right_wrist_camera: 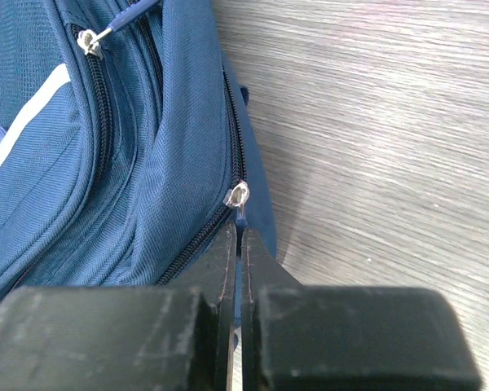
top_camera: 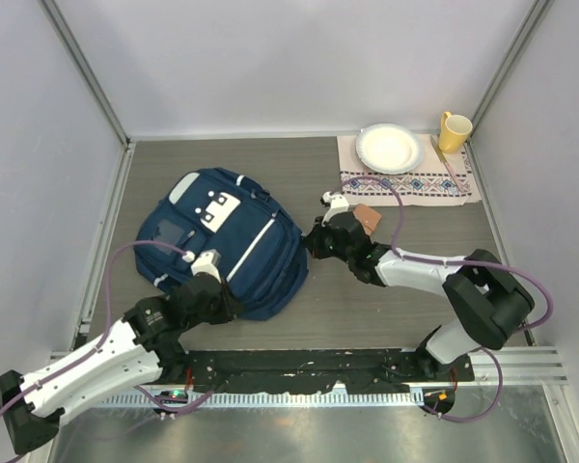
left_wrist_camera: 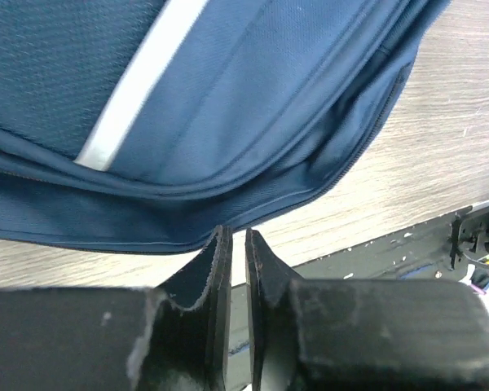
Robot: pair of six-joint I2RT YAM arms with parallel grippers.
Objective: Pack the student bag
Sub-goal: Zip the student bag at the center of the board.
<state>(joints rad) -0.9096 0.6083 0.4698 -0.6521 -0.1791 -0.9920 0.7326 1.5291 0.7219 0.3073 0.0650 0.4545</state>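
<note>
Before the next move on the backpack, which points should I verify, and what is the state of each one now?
1. Right gripper shut on the zipper pull: ok, apparently.
2. Left gripper steadying the student bag: not ok; shut and empty beside its near edge.
3. Bag flat on the table: ok.
4. Main compartment open: not ok; no opening visible from above.
5. Things to pack at hand: cannot tell; only a plate and a yellow cup stand far right.

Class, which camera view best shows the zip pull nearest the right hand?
Right wrist: the zip pull sits sharp at the right hand's tips. Top view hides it behind that hand; left wrist shows only the student bag's edge.
</note>
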